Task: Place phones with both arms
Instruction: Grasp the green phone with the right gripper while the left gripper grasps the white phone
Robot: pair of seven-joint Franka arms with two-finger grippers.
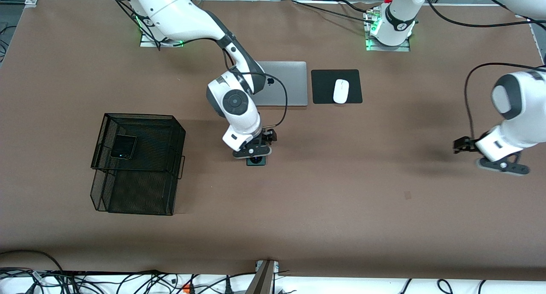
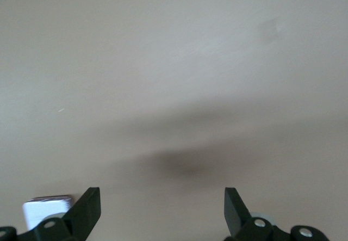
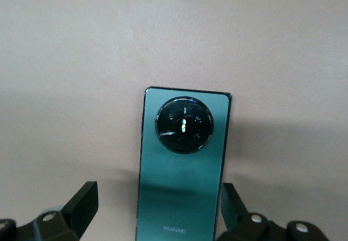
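Right gripper open astride the green phone by the laptop.
Thin, stiff, slick: pinch its long edges; left gripper moves open over bare bench.

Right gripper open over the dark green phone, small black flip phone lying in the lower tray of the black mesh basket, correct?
Not quite: the front view shows the small black flip phone in the upper tray of the black mesh basket. The right gripper is open over the dark green phone.

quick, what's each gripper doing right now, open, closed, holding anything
Left gripper: open, empty, over bare table.
Right gripper: open, astride the green phone, not gripping it.
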